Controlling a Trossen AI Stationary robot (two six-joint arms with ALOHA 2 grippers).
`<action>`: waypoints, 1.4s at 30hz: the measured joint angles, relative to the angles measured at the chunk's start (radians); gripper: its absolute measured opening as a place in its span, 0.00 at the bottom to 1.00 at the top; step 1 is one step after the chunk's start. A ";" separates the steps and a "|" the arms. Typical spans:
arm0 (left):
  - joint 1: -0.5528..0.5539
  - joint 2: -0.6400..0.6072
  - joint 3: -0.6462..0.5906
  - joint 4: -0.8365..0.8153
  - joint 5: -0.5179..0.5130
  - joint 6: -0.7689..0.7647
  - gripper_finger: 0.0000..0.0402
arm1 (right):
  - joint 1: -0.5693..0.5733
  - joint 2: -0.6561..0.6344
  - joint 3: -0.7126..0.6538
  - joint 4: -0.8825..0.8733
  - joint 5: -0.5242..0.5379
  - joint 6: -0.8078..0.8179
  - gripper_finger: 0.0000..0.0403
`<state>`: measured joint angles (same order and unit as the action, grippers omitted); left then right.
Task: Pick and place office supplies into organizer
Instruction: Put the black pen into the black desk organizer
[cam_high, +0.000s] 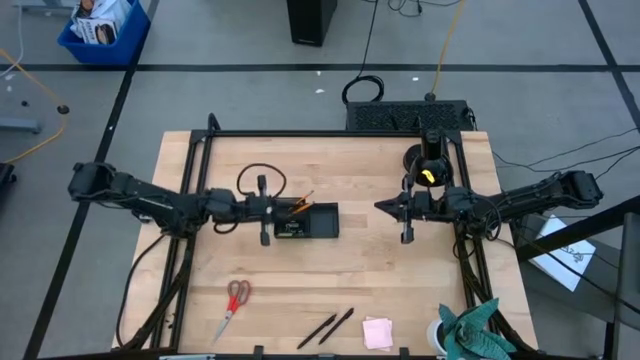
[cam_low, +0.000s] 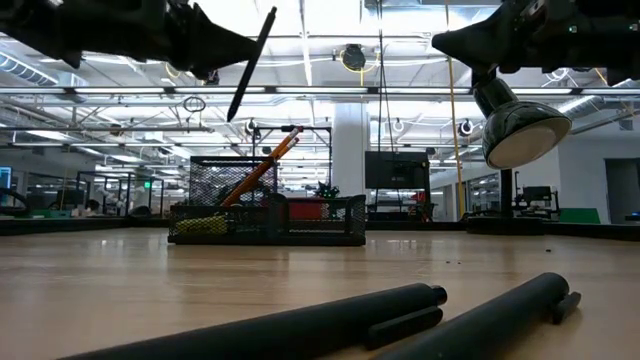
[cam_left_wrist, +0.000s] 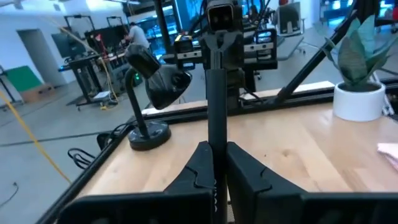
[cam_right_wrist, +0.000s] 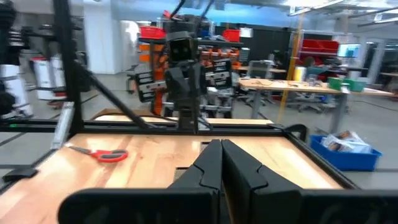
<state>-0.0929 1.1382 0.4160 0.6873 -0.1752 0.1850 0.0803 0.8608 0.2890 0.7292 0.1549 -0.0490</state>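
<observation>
Gripping pen (cam_low: 252, 62): left end effector (cam_high: 266, 209) above organizer (cam_high: 312, 222) | right end effector (cam_high: 385, 206) closed, empty

Wooden table (cam_high: 330, 280), black organizer (cam_high: 308, 222) near its middle, scissors (cam_high: 233, 303) and two pens (cam_high: 327, 327) along the front edge, pink pad (cam_high: 377, 332) beside them, lamp base (cam_high: 418, 158) at the back
</observation>
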 joint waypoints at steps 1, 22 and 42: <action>0.020 0.001 0.000 0.003 0.024 0.008 0.03 | 0.000 0.000 0.000 0.000 0.006 0.000 0.00; 0.211 0.001 -0.215 0.185 0.153 -0.137 0.02 | -0.001 0.000 0.000 0.010 0.006 -0.007 0.00; 0.211 0.338 -0.189 0.347 0.126 -0.213 0.02 | -0.001 0.000 0.000 0.023 0.006 -0.020 0.00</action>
<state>0.1177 1.4762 0.2268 1.0344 -0.0490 -0.0284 0.0795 0.8604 0.2890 0.7517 0.1608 -0.0689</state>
